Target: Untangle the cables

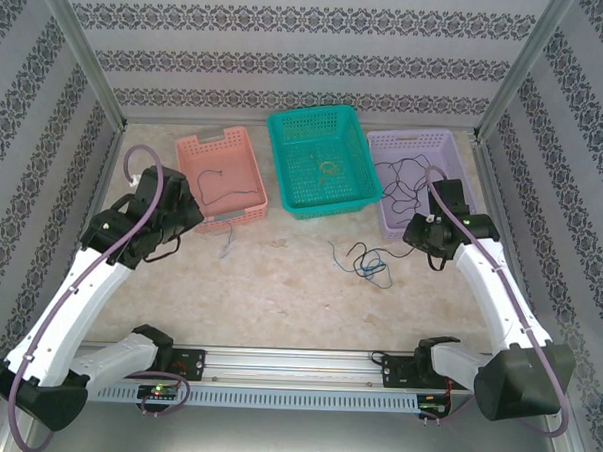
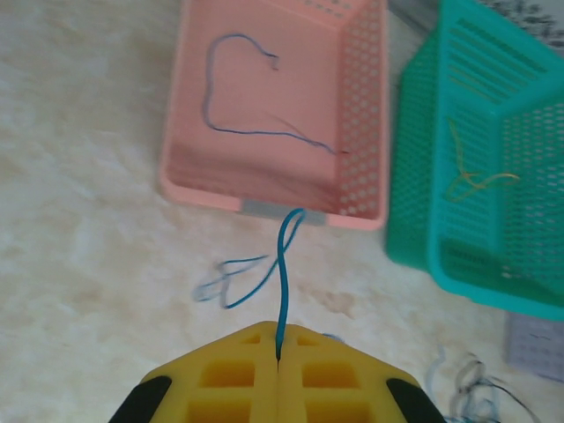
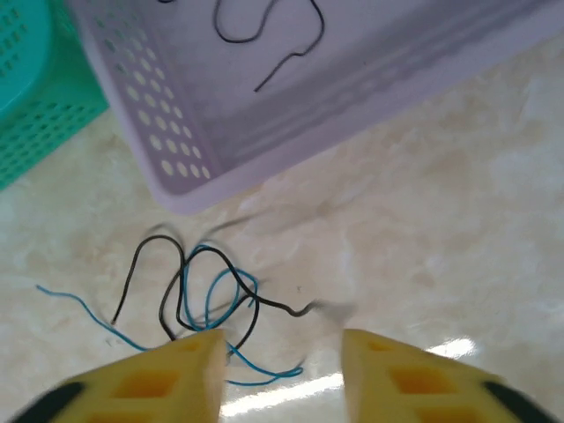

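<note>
**Left gripper** point(image 2: 278, 342): the jaws are together, clamped on a blue cable point(image 2: 284, 264). The cable runs from the fingertips toward the near rim of the pink basket point(image 2: 361, 106), and the rest of it trails in loose loops on the table point(image 1: 278, 305). A second blue cable point(image 2: 220, 88) lies inside that basket.
- Risk: the trailing loops may catch on the rim, or fall outside if the release comes short of the wall.
- Risk: so thin a wire may slip from the pads during a quick lift.

**Green basket** point(image 2: 414, 176): it holds a yellowish cable point(image 2: 471, 181). It stands just beside the pink basket, so a wide swing could knock either one.

**Tangle** point(image 3: 207, 295): black and blue cables cross each other on the table, near the front of the purple basket point(image 3: 159, 132). A black cable point(image 3: 264, 26) lies inside that basket.

**Right gripper** point(image 3: 282, 357): the jaws are apart with nothing between them, and it hovers near the tangle.
- Risk: closing on a crossing would take two wires together and tighten the knot.
- Risk: a pull on one colour may drag the other along.

**Open room:** the table between the two cable groups is bare and allows sideways travel. The basket walls bound the far side. The patterned side walls point(image 1: 43, 175) stand near each arm.
</note>
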Controlling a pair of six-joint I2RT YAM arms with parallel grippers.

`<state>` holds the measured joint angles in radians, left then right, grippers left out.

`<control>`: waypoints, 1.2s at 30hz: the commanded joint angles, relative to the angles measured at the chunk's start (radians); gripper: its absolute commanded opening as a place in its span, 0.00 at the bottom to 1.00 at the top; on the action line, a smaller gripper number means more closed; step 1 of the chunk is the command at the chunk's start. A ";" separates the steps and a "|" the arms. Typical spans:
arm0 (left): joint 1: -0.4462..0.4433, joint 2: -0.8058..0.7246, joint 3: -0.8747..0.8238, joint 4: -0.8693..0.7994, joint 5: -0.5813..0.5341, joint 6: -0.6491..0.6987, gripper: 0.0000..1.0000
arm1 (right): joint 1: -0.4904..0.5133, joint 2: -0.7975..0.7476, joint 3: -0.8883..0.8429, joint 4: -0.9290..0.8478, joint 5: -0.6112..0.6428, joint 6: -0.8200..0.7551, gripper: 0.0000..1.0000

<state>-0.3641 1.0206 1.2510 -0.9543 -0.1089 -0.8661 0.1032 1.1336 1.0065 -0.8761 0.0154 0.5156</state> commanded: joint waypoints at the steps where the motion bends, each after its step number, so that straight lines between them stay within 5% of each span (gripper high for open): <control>1: 0.011 0.032 0.086 -0.048 0.124 -0.038 0.00 | 0.032 -0.048 0.074 -0.053 -0.005 0.031 0.49; 7: 0.014 0.087 0.093 0.082 0.295 -0.162 0.00 | 0.219 -0.104 0.142 -0.003 0.010 0.086 0.52; 11: 0.011 0.136 0.106 0.126 0.348 -0.249 0.00 | 0.377 -0.132 0.110 0.223 -0.094 0.058 0.46; 15: 0.013 0.176 0.116 0.128 0.394 -0.347 0.00 | 0.515 -0.049 0.105 0.387 -0.209 -0.004 0.48; 20: 0.012 0.218 0.155 0.065 0.420 -0.392 0.00 | 0.680 0.091 0.120 0.501 -0.117 -0.135 0.59; 23: 0.012 0.220 0.153 0.063 0.425 -0.412 0.00 | 0.703 0.179 0.126 0.549 -0.059 -0.148 0.60; 26: 0.012 0.217 0.144 0.067 0.421 -0.428 0.00 | 0.667 0.236 0.163 0.562 -0.127 -0.044 0.58; 36: 0.012 0.213 0.067 0.187 0.431 -0.549 0.00 | 0.634 0.167 -0.038 0.822 -0.232 0.352 0.58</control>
<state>-0.3641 1.2362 1.3235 -0.8219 0.3069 -1.3643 0.7498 1.3045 1.0210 -0.1635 -0.1749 0.7330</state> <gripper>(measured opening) 0.049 0.575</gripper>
